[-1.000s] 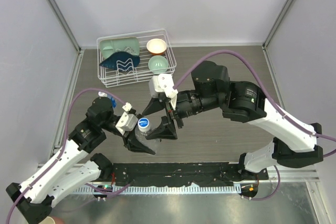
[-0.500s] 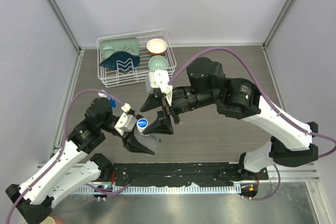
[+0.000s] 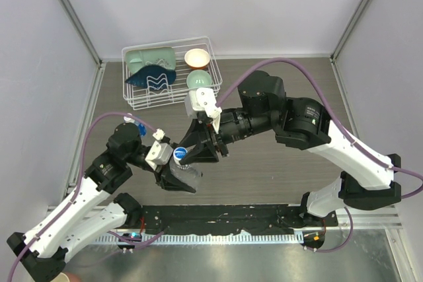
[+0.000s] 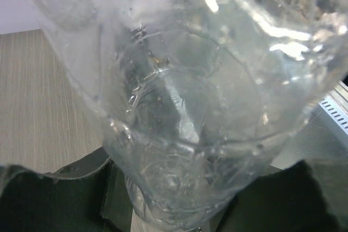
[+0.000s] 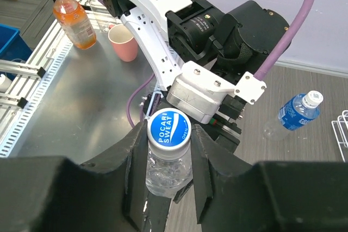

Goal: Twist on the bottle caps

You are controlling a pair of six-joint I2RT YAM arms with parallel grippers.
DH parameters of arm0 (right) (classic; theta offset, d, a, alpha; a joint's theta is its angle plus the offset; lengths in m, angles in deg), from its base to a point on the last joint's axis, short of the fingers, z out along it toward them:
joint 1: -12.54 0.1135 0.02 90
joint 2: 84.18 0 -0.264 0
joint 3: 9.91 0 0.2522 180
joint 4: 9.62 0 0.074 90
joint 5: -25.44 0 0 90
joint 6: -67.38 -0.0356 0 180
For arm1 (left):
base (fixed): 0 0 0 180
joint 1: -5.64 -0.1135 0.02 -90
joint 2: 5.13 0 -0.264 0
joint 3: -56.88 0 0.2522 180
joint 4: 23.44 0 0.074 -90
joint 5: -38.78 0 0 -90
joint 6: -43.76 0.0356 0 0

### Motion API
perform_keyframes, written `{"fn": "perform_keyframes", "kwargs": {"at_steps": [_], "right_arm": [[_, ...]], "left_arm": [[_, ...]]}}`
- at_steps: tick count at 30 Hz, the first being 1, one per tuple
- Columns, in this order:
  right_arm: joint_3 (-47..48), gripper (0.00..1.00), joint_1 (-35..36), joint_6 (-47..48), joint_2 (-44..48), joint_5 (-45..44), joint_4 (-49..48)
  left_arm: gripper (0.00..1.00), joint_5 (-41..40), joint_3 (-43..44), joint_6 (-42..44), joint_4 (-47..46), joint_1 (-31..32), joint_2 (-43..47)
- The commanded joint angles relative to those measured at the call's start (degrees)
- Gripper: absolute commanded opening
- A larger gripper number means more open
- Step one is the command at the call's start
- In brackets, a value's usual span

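By the left edge of the bench, behind the left arm, the blue-label bottle (image 5: 295, 114) stands upright with a white cap (image 5: 313, 99) already on its neck; it sits where it did a second ago. The wire basket (image 3: 173, 72) with its bowls stands toward the far left corner, also unmoved. Left of centre and nearer the front edge, the left gripper (image 3: 177, 179) is clamped on the lower body of the plain clear bottle (image 4: 206, 107), which fills its wrist view between the two dark fingers. That grip and the arm's pose match the earlier views. The bottle's mouth faces up and carries the bottle cap (image 5: 169, 127), white-rimmed with a blue printed top. The clearest change is on the right. Half a second ago the right gripper (image 3: 188, 154) stood spread wide around the bottle top. Now its fingers (image 5: 202, 153) have drawn in to a narrow gap and press against both sides of the bottle cap. The right forearm has also shifted a little toward the bottle.
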Motion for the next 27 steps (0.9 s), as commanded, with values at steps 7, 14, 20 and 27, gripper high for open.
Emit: {"fn": "perform_keyframes", "kwargs": {"at_steps": [7, 14, 20, 27], "right_arm": [[0.01, 0.08, -0.17, -0.81, -0.12, -8.57, 2.35], [-7.98, 0.01, -0.35, -7.57, -0.38, -34.13, 4.91], [-10.71, 0.01, -0.52, -18.46, -3.46, -50.32, 5.09], [-10.28, 0.01, -0.44, -32.09, -7.58, -58.24, 4.38]], "left_arm": [[0.0, -11.43, 1.25, 1.03, -1.42, -0.04, 0.84], [0.0, -28.14, 1.25, -0.19, -4.75, -0.04, 1.54], [0.0, -35.62, 1.51, -1.07, -7.56, -0.04, 1.98], [0.0, -45.46, 1.6, -0.99, -8.62, -0.31, 2.42]]}}
